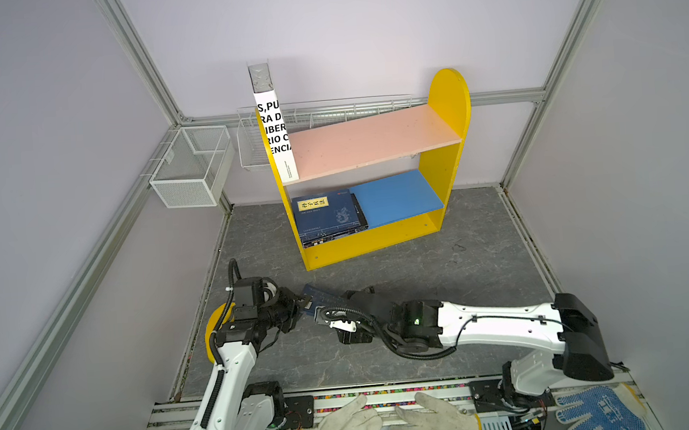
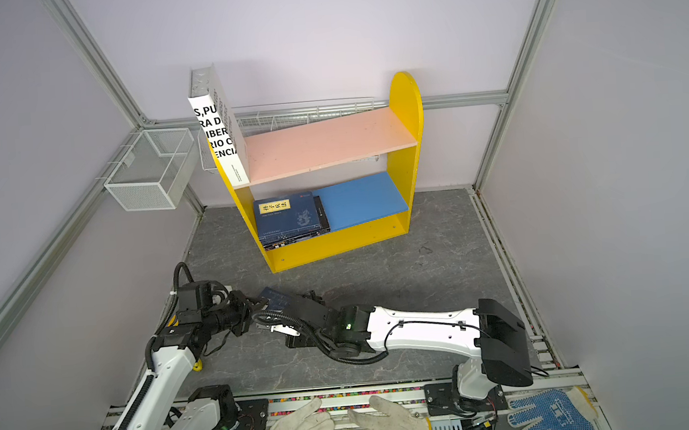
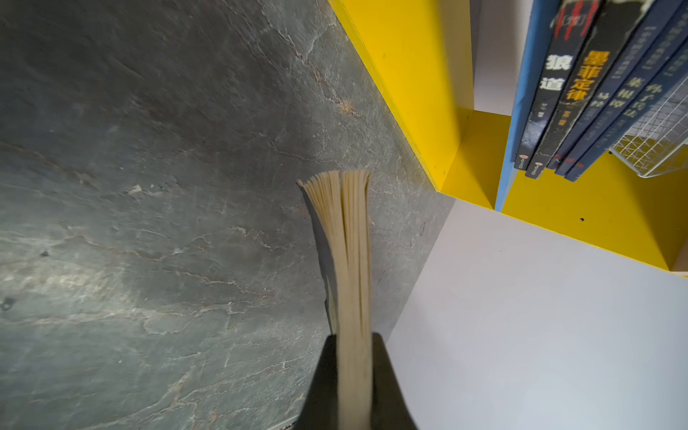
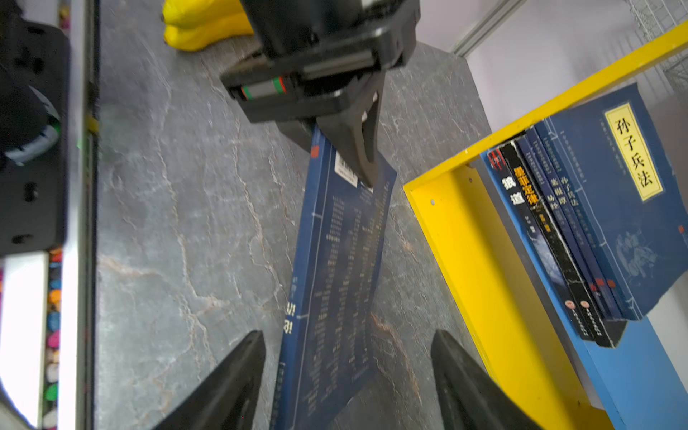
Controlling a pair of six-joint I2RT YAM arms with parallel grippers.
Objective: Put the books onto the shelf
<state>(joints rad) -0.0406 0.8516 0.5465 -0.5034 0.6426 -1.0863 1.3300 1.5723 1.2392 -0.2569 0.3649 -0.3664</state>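
Gloves (image 1: 341,428), book stack (image 1: 328,217) on blue shelf board (image 1: 399,197), white book (image 1: 275,138) above

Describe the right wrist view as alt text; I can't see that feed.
The left hand pinches a thin navy book by one corner over the grey tabletop, while the open right hand straddles its near end. Beside it, the yellow shelf holds stacked books on its blue board.

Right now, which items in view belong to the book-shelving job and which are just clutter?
Job: navy book in the left fingers; book stack on the blue board; white book on the pink board; yellow shelf.
Lying about: wire mesh baskets; white work gloves; blue dotted glove.
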